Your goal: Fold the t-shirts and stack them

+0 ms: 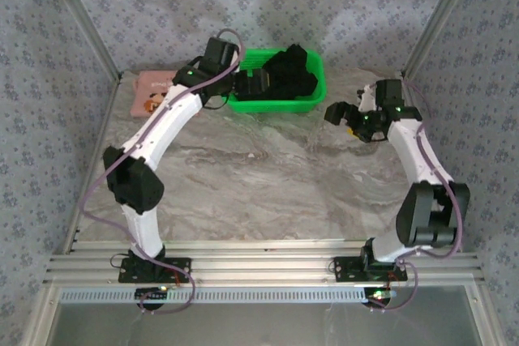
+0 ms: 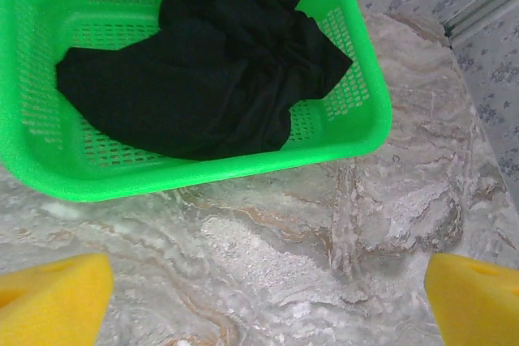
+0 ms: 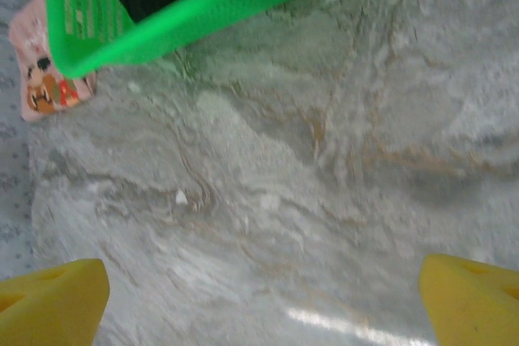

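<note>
Jaws wide, black shirt in basket, pink shirt beside

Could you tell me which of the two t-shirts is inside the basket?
The plain black cloth t-shirt, bunched up in the green plastic basket; the salmon-pink cloth t-shirt with the cartoon face lies outside it on the table.
</note>
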Controlling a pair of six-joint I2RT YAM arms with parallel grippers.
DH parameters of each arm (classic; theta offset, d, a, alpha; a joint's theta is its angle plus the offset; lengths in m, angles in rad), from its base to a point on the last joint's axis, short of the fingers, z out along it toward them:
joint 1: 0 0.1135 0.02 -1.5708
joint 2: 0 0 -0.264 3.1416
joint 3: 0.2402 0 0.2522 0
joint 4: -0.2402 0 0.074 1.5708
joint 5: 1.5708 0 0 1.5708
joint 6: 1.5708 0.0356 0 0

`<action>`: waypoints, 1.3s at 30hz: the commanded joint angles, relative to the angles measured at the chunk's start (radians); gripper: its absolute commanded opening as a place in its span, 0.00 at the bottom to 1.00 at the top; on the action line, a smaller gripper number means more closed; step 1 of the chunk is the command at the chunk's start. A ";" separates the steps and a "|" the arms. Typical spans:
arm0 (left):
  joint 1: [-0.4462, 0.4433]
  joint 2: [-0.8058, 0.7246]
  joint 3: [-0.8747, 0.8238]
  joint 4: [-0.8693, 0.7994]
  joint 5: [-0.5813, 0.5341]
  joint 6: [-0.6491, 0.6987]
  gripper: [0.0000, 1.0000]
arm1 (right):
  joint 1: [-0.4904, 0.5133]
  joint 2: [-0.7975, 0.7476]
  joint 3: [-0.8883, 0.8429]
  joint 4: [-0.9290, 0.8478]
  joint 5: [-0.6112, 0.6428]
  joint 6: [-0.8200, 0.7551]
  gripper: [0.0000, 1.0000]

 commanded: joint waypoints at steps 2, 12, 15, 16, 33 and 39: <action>-0.009 0.042 0.037 0.065 0.042 -0.052 0.98 | 0.002 0.154 0.116 0.097 -0.023 0.108 0.96; -0.011 0.077 0.014 0.139 0.074 -0.097 0.97 | 0.000 0.470 0.329 0.179 0.035 0.274 0.77; -0.010 0.033 -0.029 0.153 0.072 -0.096 0.97 | 0.006 0.526 0.371 0.227 0.031 0.319 0.71; -0.010 0.017 -0.072 0.155 0.071 -0.094 0.97 | 0.011 0.548 0.400 0.212 0.038 0.314 0.70; -0.004 -0.140 -0.262 0.194 0.044 -0.089 0.97 | 0.039 0.770 0.604 0.209 0.004 0.381 0.39; -0.004 -0.083 -0.203 0.196 0.056 -0.089 0.98 | 0.047 0.646 0.494 0.181 0.064 0.353 0.13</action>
